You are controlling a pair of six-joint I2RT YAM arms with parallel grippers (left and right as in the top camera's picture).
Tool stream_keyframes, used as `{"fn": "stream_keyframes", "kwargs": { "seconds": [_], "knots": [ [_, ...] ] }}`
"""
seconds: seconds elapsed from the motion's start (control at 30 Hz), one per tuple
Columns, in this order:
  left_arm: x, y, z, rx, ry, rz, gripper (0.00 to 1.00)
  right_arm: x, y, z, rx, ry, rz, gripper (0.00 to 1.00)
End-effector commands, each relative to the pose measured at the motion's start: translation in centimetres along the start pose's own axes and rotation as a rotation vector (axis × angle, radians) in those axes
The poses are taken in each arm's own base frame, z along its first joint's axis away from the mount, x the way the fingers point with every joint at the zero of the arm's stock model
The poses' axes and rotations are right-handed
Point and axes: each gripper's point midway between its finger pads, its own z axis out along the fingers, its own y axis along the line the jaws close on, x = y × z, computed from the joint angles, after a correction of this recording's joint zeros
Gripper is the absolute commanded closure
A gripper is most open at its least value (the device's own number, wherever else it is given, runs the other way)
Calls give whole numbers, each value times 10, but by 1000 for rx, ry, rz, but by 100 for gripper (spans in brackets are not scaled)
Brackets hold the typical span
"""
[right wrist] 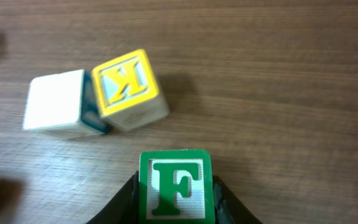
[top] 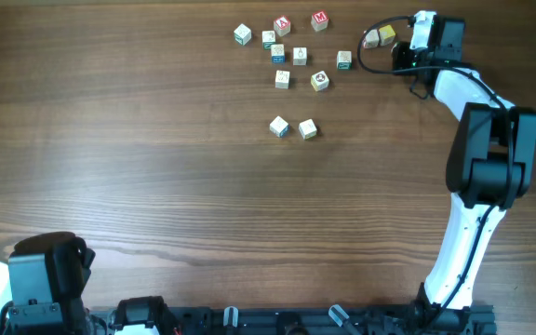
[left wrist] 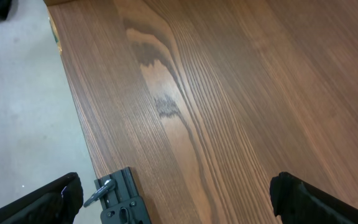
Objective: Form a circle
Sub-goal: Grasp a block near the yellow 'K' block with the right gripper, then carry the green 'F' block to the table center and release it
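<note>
A: A brown wood-grain surface [top: 156, 186] with two arms on it. The right arm [top: 487, 158] is stretched to the far right corner and the left arm [top: 49, 270] is tucked at the near left edge

B: And the jaws?

A: The left jaws stand wide over bare wood with nothing between them. The right jaws sit close against both sides of a green cube [right wrist: 175, 185], gripping it

B: Where is the circle [top: 380, 37]?

A: It's no ring, only a tight cluster of three cubes at the right jaws, in that far right corner. There's the green cube, then a yellow cube [right wrist: 128, 84] and a pale cube [right wrist: 55, 99] touching each other just beyond it, a small gap away from the green one

B: Any others?

A: Eleven loose cubes [top: 300, 56] are scattered left of the cluster, two of them paired nearer the middle

B: Any writing?

A: The gripped cube has a green F on white and the next has a yellow K. The pale cube shows a blank face. The loose cubes' letters are too small to read
</note>
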Motion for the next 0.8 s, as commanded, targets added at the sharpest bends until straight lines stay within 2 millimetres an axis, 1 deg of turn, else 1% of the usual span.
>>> {"fn": "stream_keyframes", "kwargs": {
  "seconds": [0.0,0.03,0.13,0.17,0.23,0.27,0.37,0.4,0.47,0.53,0.6,0.67,0.73,0.77],
  "knots": [
    [-1,1,0,-4,-4,-19,0,-46,35,-48,-139,-72,44,76],
    [-1,1,0,-5,-4,-19,0,-52,41,-59,-165,-73,59,76],
    [-1,1,0,-5,-4,-19,0,-60,58,-88,-241,-50,127,76],
    [-1,1,0,-5,-4,-19,0,-61,71,-101,-297,-29,150,76],
    [-1,1,0,-4,-4,-19,0,-58,93,-121,-371,9,147,77],
    [-1,1,0,-5,-4,-19,0,-57,100,-128,-380,24,144,78],
    [-1,1,0,-5,-4,-19,0,-48,133,-150,-413,83,113,78],
    [-1,1,0,-4,-4,-19,0,-43,151,-158,-432,112,99,79],
    [-1,1,0,-5,-4,-19,0,-30,182,-170,-460,167,64,79],
    [-1,1,0,-5,-4,-18,0,-16,205,-174,-458,215,29,80],
    [-1,1,0,-5,-4,-19,0,6,227,-175,-420,277,-21,82],
    [-1,1,0,-5,-4,-18,0,33,253,-177,-364,348,-99,83],
    [-1,1,0,-4,-4,-19,0,54,280,-184,-350,387,-176,83],
    [-1,1,0,-5,-4,-18,0,62,290,-186,-339,394,-210,83]
  ]
}}
